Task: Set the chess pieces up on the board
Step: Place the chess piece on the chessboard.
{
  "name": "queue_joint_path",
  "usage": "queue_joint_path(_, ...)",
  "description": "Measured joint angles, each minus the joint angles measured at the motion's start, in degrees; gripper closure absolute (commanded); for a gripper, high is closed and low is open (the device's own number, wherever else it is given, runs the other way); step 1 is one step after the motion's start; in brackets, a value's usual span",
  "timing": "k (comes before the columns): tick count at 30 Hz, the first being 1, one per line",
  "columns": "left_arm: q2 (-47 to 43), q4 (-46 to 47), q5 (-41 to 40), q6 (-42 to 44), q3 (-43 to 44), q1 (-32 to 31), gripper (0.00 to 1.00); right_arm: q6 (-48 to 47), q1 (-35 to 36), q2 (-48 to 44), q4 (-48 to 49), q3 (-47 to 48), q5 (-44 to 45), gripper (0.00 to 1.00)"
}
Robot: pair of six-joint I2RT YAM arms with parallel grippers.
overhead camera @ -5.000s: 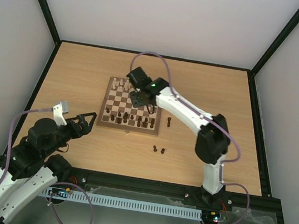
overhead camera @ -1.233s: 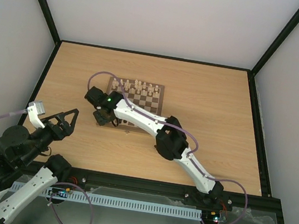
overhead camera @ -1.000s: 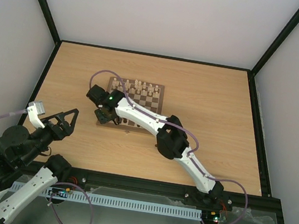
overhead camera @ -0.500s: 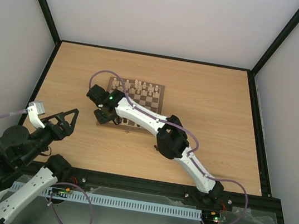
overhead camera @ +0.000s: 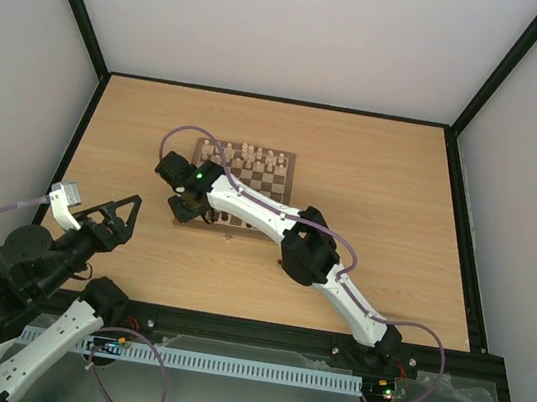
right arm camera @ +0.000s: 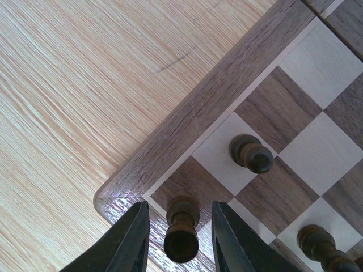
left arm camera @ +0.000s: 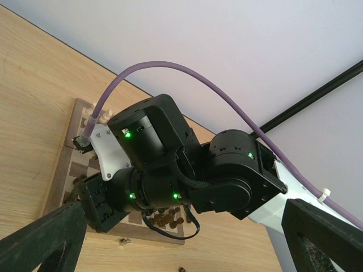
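The right gripper (right arm camera: 180,211) hangs over one corner of the board (right arm camera: 215,96), its 2 fingers set narrowly apart with 1 dark chess piece (right arm camera: 181,229) standing upright between them on the dark corner square. A thin gap shows on each side of the piece, so neither finger touches it and nothing is held. Just beyond the fingertips and a little to their right, a 2nd dark piece (right arm camera: 250,154) stands on the neighbouring cream square. A 3rd (right arm camera: 320,243) stands further right, beside the right finger. To the left of the fingers the board's brown frame ends and bare tabletop (right arm camera: 68,85) begins. The left gripper (overhead camera: 113,213) hovers over the table well apart from the board, jaws spread wide and empty, facing the right arm's wrist.
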Motion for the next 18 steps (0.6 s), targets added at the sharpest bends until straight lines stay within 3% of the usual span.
queue_joint_path(11, 0.0, 0.0, 0.0, 0.0, 0.0, 0.0, 0.03, -0.4, 1.2, -1.6, 0.3, 0.0, 0.7, 0.64)
queue_joint_path(15, 0.0, 0.0, 0.0, 0.0, 0.0, 0.0, 0.02, -0.6, 2.5, -6.8, 0.7, -1.7, 1.9, 0.64)
queue_joint_path(18, 0.0, 0.0, 0.0, 0.0, 0.0, 0.0, 0.02, -0.6, 3.5, -16.0, 2.0, -8.2, 3.8, 0.60)
